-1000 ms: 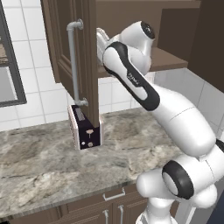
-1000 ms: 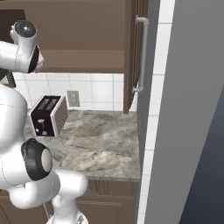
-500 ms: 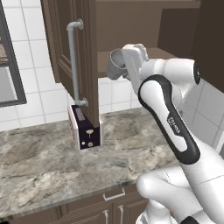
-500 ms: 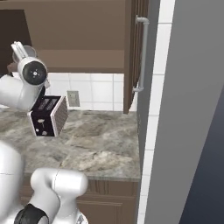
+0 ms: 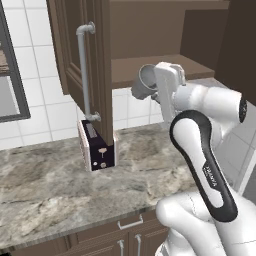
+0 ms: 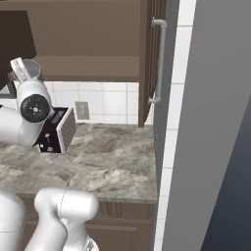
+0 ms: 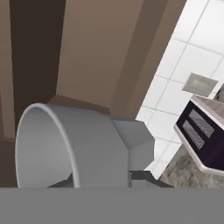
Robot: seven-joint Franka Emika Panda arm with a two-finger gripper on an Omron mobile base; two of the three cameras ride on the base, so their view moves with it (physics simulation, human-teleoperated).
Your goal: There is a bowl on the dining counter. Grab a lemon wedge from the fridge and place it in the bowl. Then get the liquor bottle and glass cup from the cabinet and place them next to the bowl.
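My gripper (image 5: 154, 86) is shut on the glass cup (image 5: 146, 80), a grey tapered tumbler held tilted with its mouth up and away from the cabinet. It hangs just in front of the open cabinet's shelf (image 5: 150, 69), above the counter. In the right base view the glass cup (image 6: 31, 68) rides at the top of the hand, with the gripper (image 6: 24, 71) beside the cabinet shelf (image 6: 88, 68). From the hand, the glass cup (image 7: 74, 148) lies sideways between the gripper (image 7: 103, 181) fingers, with the brown cabinet (image 7: 87, 52) inside behind it.
The cabinet door (image 5: 85, 60) stands open to the left, with a long metal handle. A dark toaster (image 5: 97, 147) sits under it on the marble counter (image 5: 50, 185). On the right, another open door (image 6: 152, 59) and a tall grey panel (image 6: 211, 122) close off that side.
The arm has swung round and drawn the cup out of the cabinet, down and away from the shelf. The grip on the cup holds.
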